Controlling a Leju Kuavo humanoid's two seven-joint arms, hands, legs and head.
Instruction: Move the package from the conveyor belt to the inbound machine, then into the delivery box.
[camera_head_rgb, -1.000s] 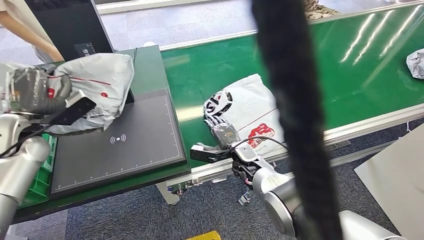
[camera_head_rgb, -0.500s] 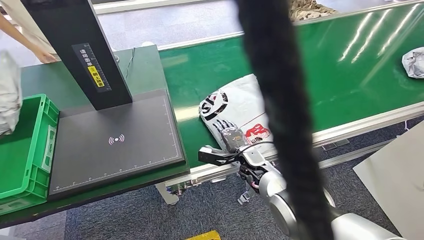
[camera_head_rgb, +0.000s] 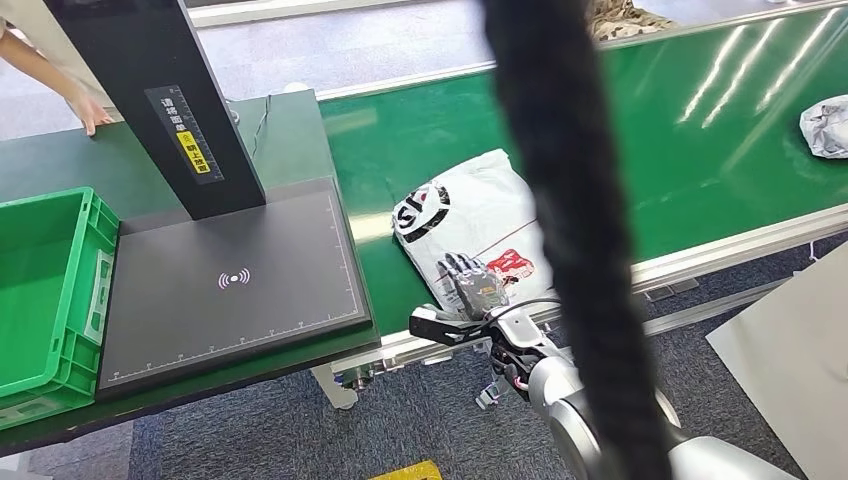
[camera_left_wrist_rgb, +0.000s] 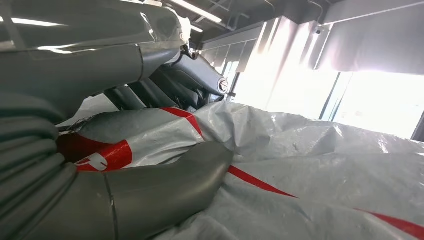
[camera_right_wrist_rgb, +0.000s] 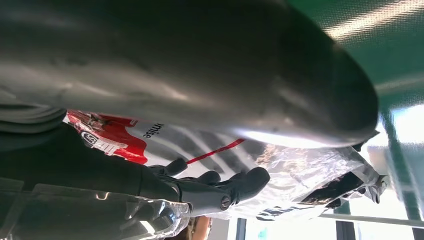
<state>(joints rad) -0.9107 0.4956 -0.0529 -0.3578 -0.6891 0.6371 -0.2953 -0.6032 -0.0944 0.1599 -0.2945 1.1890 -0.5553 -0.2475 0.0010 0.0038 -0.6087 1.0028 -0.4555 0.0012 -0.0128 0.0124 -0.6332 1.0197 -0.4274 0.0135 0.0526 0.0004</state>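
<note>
Package (camera_head_rgb: 478, 222) at conveyor belt (camera_head_rgb: 700, 130) near edge

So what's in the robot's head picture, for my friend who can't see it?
The robot's right hand rests on a white package on the green conveyor belt. Beside it sit a black scanner pad and a green box.

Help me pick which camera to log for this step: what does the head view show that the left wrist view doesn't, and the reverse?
Head view alone: the conveyor belt, a white package lying on it with the right hand resting on its near end, the dark scanner pad, an empty green box, and a person's hand at the table's far edge.

Left wrist view alone: the left hand gripping a grey package with red stripes, bright windows behind.

Shared: nothing I can match between them.
</note>
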